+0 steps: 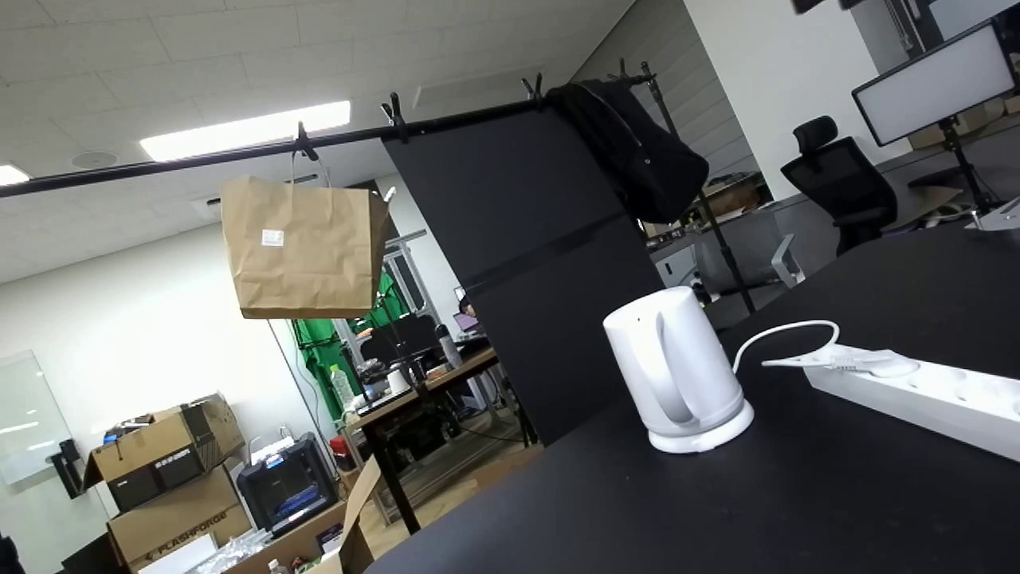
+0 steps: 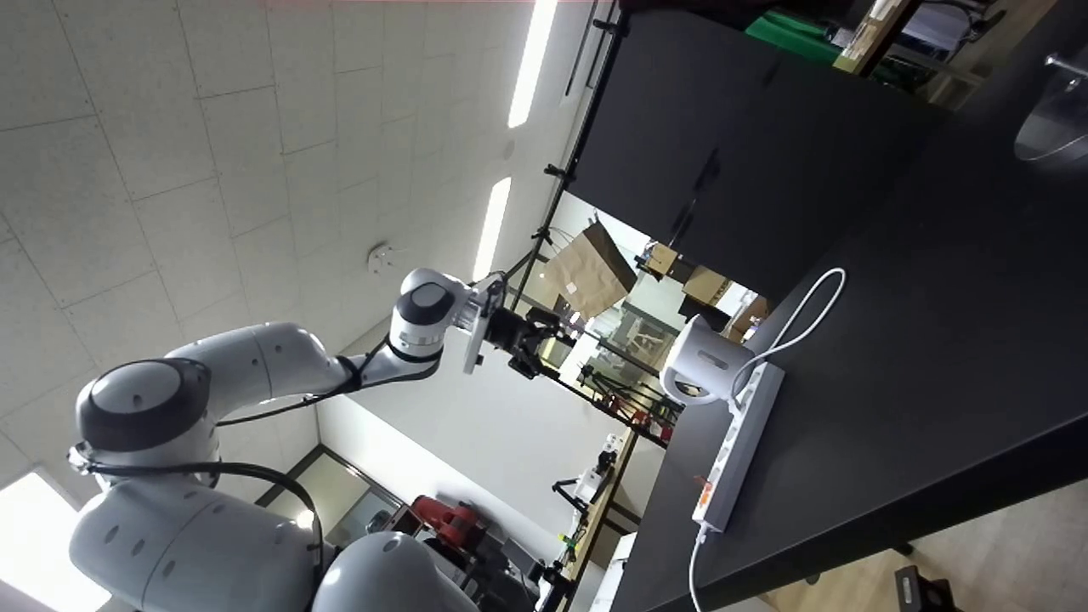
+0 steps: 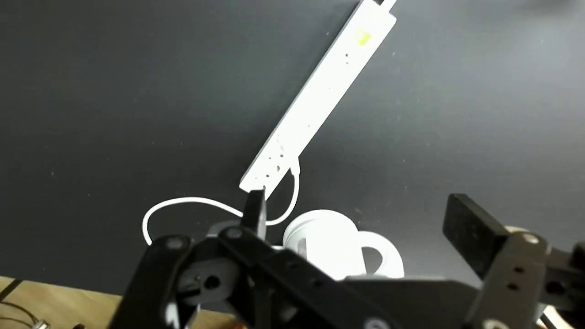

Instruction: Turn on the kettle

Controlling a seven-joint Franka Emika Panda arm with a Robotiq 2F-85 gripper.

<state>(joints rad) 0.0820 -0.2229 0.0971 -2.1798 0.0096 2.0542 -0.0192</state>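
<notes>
The white kettle stands upright on its round base on the black table, in both exterior views [image 1: 705, 371] [image 2: 712, 353]. Its handle faces the robot's side. In the wrist view the kettle [image 3: 331, 249] lies below and between the fingers, its upper part hidden by the gripper. My gripper [image 3: 363, 212] is wide open with nothing between its fingers. In an exterior view the gripper [image 2: 557, 338] hangs well above the table, apart from the kettle. It is out of view in the remaining exterior view. I cannot make out the kettle's switch.
A long white power strip [image 1: 900, 399] lies on the table beside the kettle, with a plug in it. The white cord [image 2: 839, 297] loops over the table. A clear object [image 2: 1054, 123] stands at the table's far end. A paper bag [image 1: 303, 247] hangs from a rail behind.
</notes>
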